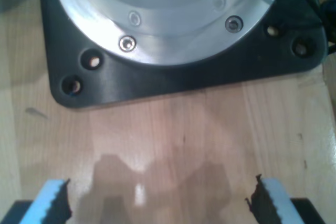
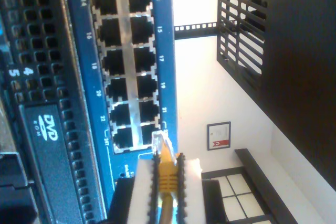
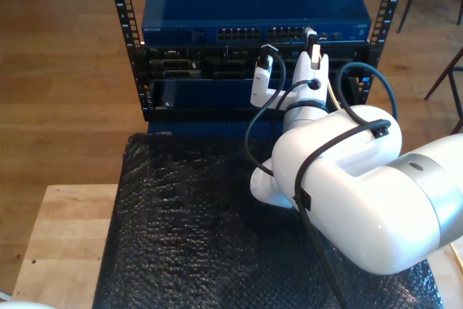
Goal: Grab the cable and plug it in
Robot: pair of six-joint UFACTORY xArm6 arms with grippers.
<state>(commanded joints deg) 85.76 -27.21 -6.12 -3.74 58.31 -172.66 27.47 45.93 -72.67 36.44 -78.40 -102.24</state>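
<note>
My second gripper (image 2: 168, 165) is shut on the yellow boot of the cable (image 2: 167, 177). Its clear plug (image 2: 160, 141) points at a port in the end rows of the blue network switch (image 2: 79, 72). The tip overlaps that port's edge; whether it is seated I cannot tell. In the exterior view this gripper (image 3: 312, 40) is held up against the switch (image 3: 253, 12) at its port rows, and a thin pale length of cable (image 3: 330, 92) trails back along the white arm. My first gripper (image 1: 161, 200) is open over bare wood, its blue pads (image 1: 52, 198) wide apart with nothing between them.
The switch sits in a black rack (image 3: 121, 41) above a server with a DVD-ROM drive (image 2: 50, 129). A black bubble-wrap mat (image 3: 188, 222) covers the wooden table (image 3: 65, 229). Thick black arm cables (image 3: 249, 135) loop near the rack. A black base plate (image 1: 173, 80) with an aluminium arm base lies before my first gripper.
</note>
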